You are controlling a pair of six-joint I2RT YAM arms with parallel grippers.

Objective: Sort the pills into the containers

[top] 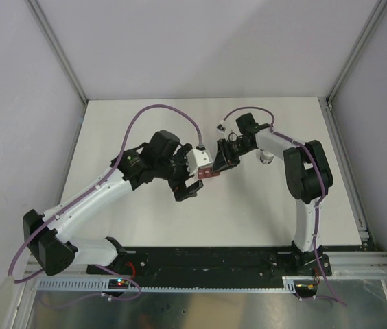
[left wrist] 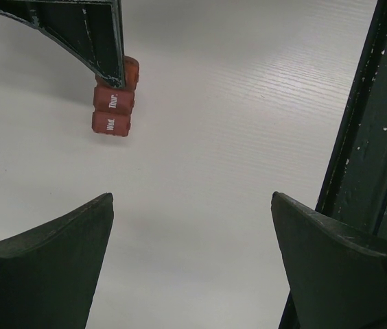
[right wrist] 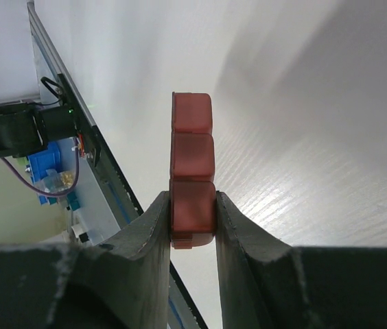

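Observation:
The dark red pill box (right wrist: 192, 161), a strip of three lidded compartments, is clamped at its near end between my right gripper's (right wrist: 192, 216) fingers. In the top view the right gripper (top: 214, 168) holds the box (top: 207, 174) at mid-table. In the left wrist view the box (left wrist: 114, 110) shows lids marked "Thur." and "Wed.", with a right finger (left wrist: 90, 34) over its far end. My left gripper (left wrist: 192, 205) is open and empty, just to the near left of the box in the top view (top: 188, 188). No pills are visible.
A small round whitish object (top: 265, 157) sits on the white table (top: 145, 123), half hidden behind the right arm's forearm. The black strip along the table's front edge fills the right edge of the left wrist view. Grey walls enclose the table on three sides.

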